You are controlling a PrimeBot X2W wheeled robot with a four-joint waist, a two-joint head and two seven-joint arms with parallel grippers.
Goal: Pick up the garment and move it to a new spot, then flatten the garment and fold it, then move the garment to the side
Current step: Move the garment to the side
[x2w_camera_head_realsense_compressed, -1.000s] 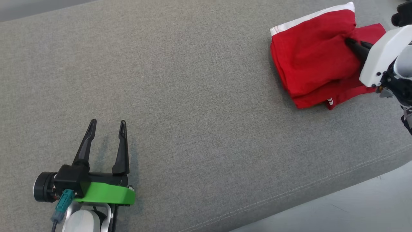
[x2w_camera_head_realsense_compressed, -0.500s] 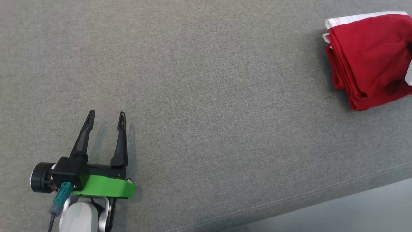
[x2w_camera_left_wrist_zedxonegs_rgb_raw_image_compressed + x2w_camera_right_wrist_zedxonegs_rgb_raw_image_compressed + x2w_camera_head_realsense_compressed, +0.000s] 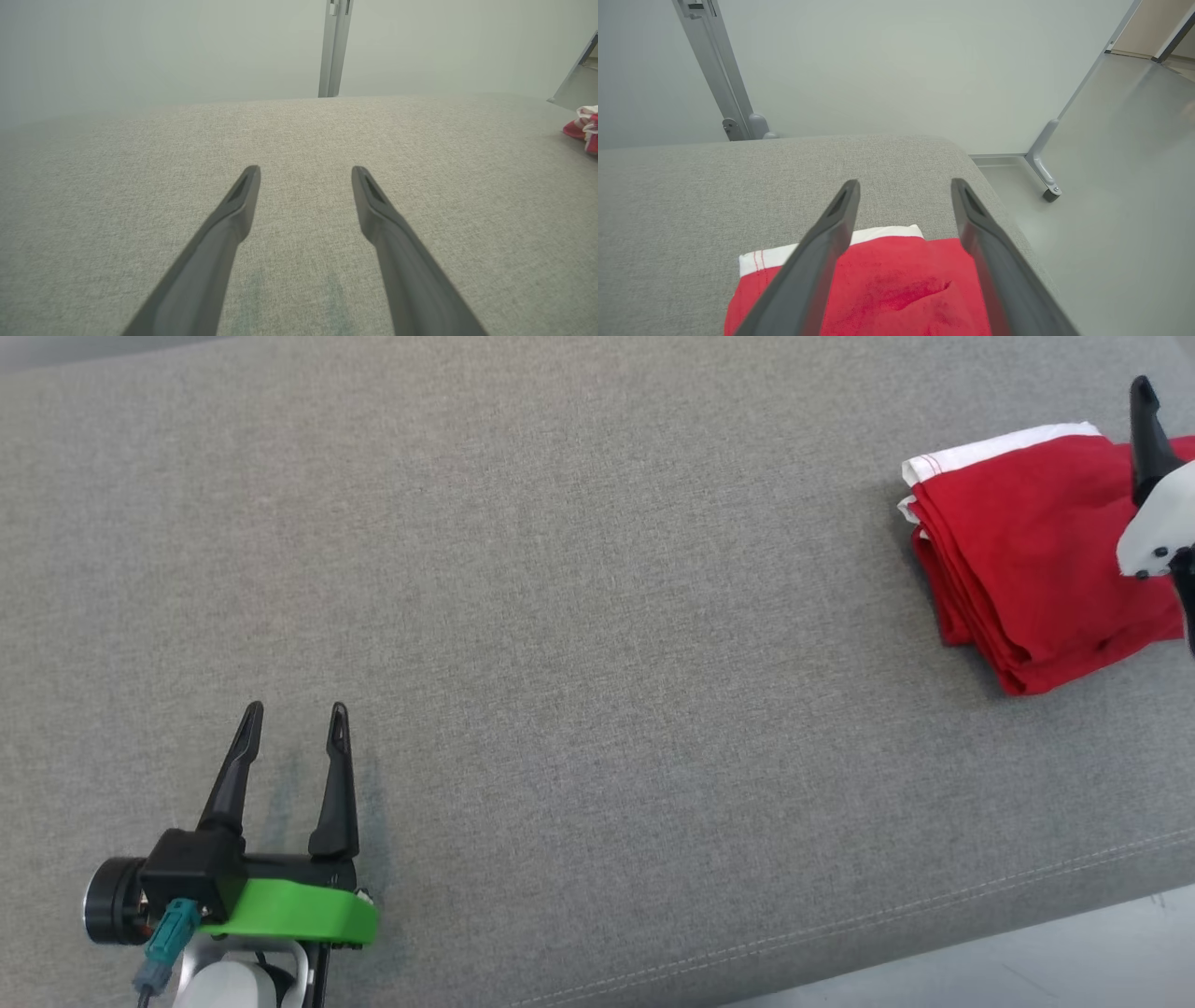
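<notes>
Step in hand, as I judged it: letting go of the folded red garment (image 3: 1022, 560) after setting it aside. To finish well, the right gripper (image 3: 904, 183) ought to lift straight up and back with its fingers wide, so that neither catches the top layer or the small pucker in the middle and pulls the fold open. No sideways sweep: the pile lay near the end of the grey cushion (image 3: 597, 616), and a nudge outward might push it off.

Right fingers stood spread, nothing between them. The garment sat beneath them, toward their roots. The tips reached past its white band, over bare cushion. Whether the fingers' undersides brushed the cloth I could not tell; the wrist angle was too steep.

Left gripper (image 3: 295, 709) was well apart at the other end, fingers apart, empty.
</notes>
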